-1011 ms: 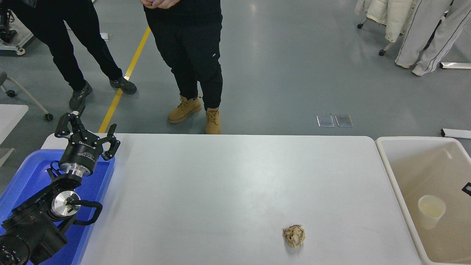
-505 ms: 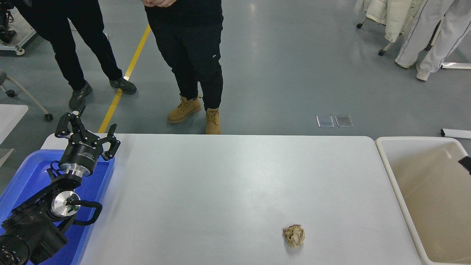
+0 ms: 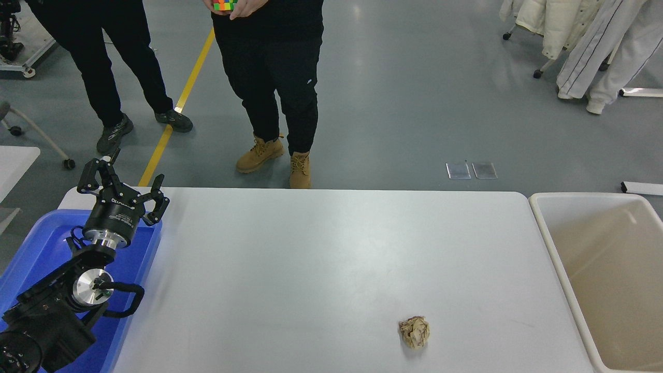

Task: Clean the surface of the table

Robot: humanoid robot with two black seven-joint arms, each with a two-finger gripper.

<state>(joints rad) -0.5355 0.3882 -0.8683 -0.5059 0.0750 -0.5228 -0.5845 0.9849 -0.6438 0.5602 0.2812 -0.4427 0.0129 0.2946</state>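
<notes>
1 crumpled paper ball (image 3: pixel 414 332) lies on the white counter (image 3: pixel 331 259), near the beige bin (image 3: pixel 549 243). The left claw (image 3: pixel 121 187) sits parked, spread wide and empty, over the blue tray (image 3: pixel 36 243); the right claw is out of view. Next, I judge, it must reach in and pick up the ball.

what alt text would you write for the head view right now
A crumpled tan paper ball lies alone on the white table surface, near its front right. The left gripper is parked open over a blue tray at the left, a beige bin sits at the right, and people stand beyond the far edge.
</notes>
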